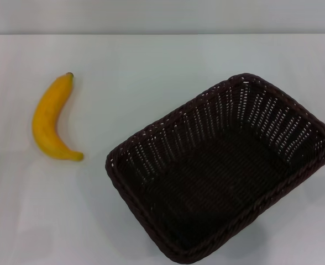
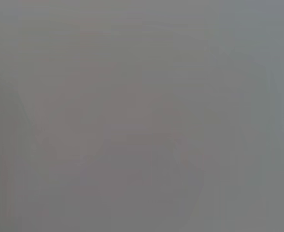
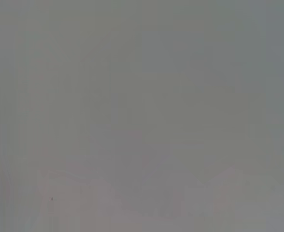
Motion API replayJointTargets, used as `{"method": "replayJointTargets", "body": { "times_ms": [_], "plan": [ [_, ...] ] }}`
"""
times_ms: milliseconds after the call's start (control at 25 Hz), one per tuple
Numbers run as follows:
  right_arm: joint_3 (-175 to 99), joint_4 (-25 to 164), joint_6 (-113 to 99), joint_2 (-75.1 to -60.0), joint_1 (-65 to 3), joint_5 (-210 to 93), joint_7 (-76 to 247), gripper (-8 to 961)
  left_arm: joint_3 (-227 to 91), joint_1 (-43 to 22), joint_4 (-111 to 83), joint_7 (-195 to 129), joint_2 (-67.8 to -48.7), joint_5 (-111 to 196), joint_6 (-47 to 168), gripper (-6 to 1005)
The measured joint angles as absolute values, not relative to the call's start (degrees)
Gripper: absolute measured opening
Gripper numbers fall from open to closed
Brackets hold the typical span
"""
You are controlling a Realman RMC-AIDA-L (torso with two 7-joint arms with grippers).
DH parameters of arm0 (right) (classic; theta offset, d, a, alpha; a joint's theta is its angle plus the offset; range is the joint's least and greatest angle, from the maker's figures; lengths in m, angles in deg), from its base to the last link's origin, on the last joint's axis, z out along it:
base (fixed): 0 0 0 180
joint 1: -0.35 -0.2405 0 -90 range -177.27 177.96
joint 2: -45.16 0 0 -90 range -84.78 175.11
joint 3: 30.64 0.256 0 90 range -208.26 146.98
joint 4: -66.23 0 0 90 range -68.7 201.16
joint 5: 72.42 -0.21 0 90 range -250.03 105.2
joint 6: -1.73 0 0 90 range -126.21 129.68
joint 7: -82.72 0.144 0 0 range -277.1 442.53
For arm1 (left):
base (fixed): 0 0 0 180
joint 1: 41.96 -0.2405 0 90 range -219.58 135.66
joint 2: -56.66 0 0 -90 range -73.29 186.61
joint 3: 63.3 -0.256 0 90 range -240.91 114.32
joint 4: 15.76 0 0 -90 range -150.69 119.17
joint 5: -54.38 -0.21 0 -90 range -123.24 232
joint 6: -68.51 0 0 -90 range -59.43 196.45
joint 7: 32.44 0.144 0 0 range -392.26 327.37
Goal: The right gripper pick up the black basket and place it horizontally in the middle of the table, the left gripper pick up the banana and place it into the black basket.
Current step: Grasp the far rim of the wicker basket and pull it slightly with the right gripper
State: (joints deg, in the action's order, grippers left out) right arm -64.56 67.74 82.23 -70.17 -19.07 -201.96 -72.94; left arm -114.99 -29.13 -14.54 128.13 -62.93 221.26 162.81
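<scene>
The black basket (image 1: 223,165) sits on the white table (image 1: 151,72) at the right and front, turned at an angle, open side up and empty. The banana (image 1: 51,118) lies on the table at the left, well apart from the basket, its dark stem tip pointing to the back. Neither gripper shows in the head view. Both wrist views show only a plain grey field with no objects or fingers.
The table's far edge (image 1: 162,34) runs along the back, with a pale wall behind it. Bare tabletop lies between the banana and the basket and behind both.
</scene>
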Motion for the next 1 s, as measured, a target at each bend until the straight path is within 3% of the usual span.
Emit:
{"method": "replayJointTargets", "body": {
  "times_ms": [640,1000],
  "plan": [
    [-67.04,70.76,83.11,-70.02,-19.21,-201.38,-69.22,865,-114.69,-29.17,-14.54,128.13,-62.87,220.74,162.99,888],
    [-83.13,97.26,76.49,-68.29,-14.59,-195.69,-40.85,864,-114.7,-30.57,-14.04,128.13,-62.81,220.86,163.01,887]
  ]
}}
